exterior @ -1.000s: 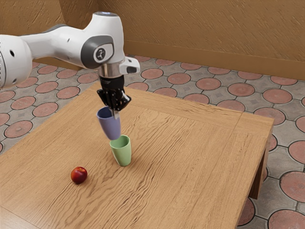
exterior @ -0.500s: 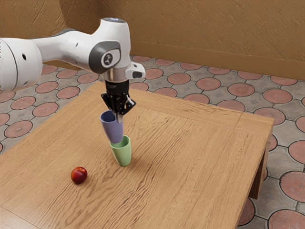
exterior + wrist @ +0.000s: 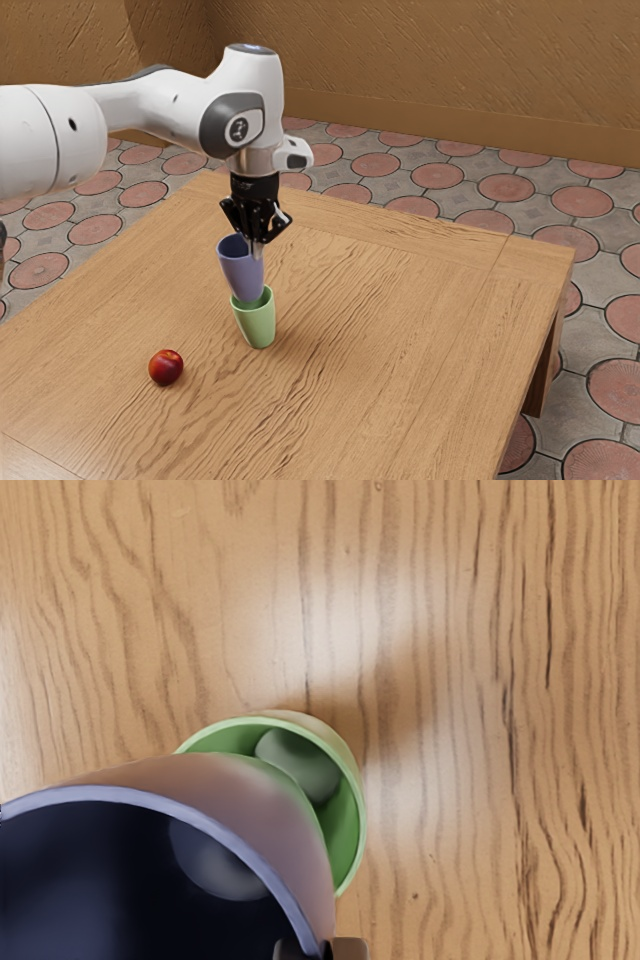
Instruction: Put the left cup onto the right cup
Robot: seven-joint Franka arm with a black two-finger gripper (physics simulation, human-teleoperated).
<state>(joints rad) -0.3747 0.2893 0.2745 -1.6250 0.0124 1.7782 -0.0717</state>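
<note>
My Franka arm [image 3: 120, 105], as the simulator renders it: smooth, glossy white shells, thick and rounded like capped tubes. A grey panel [image 3: 232, 125] wraps the last big joint, with a small round white emblem at its centre. A pale grey disc [image 3: 250, 48] caps that joint's top. Below it, a short white block [image 3: 292, 155] juts out from the wrist, just above a dark metallic collar [image 3: 248, 180]. The gripper [image 3: 256, 238] is matte black and angular, with two slim fingers.
</note>
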